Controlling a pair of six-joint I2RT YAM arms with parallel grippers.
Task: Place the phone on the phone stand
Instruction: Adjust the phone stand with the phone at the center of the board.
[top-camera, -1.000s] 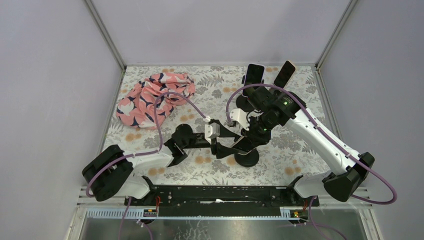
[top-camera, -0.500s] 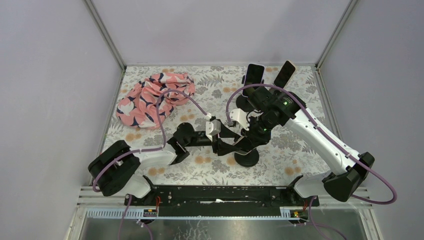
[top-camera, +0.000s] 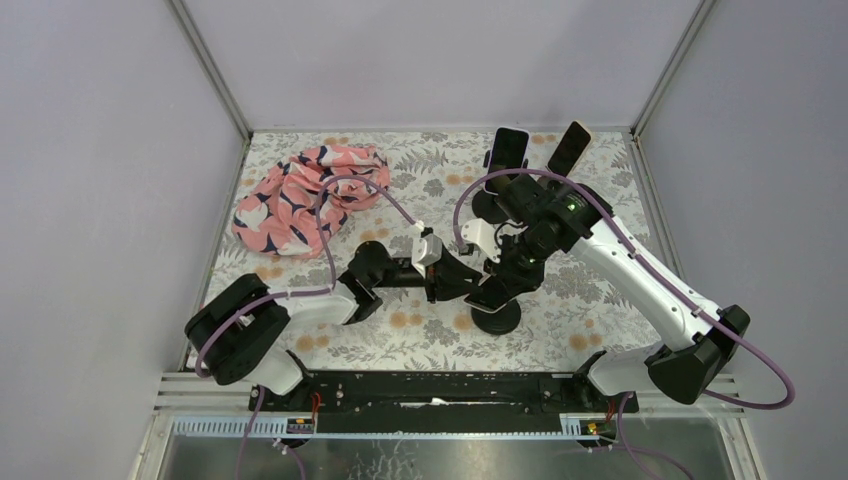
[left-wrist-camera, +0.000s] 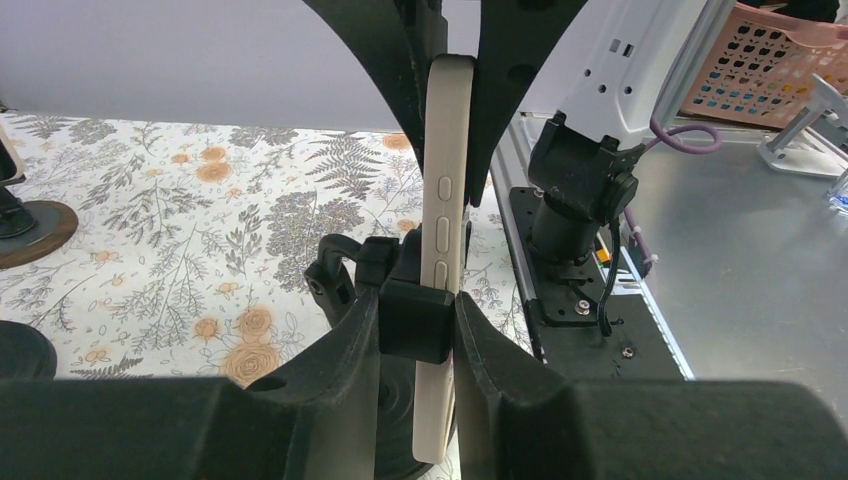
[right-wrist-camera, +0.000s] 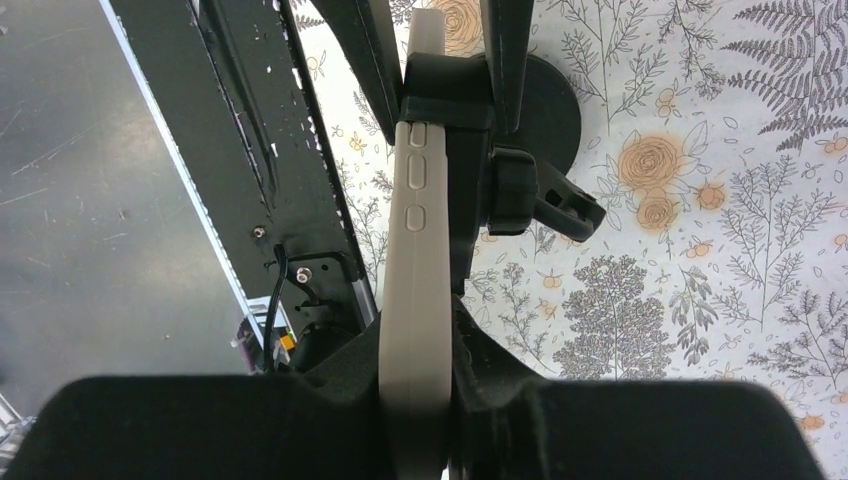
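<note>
The phone (right-wrist-camera: 415, 260), in a cream case, stands on edge between my right gripper's (right-wrist-camera: 418, 345) fingers, which are shut on it. Its far end sits in the black clip (left-wrist-camera: 418, 322) of the phone stand (top-camera: 497, 318), whose round base rests mid-table. My left gripper (left-wrist-camera: 420, 315) has its fingers pressed on both sides of that clip, with the phone (left-wrist-camera: 447, 190) running up through it. From above, both grippers meet over the stand: the left gripper (top-camera: 460, 285) comes from the left and the right gripper (top-camera: 512, 272) from the back right, with the phone (top-camera: 488, 295) tilted between them.
Two more phones (top-camera: 508, 150) (top-camera: 570, 148) lean on stands at the back of the floral mat. A pink patterned cloth (top-camera: 305, 195) lies bunched at the back left. Another round stand base (left-wrist-camera: 30, 215) and the black base rail (left-wrist-camera: 590, 300) are nearby.
My left gripper has closed its fingers onto the clip. The right arm and the phone have stayed in place.
</note>
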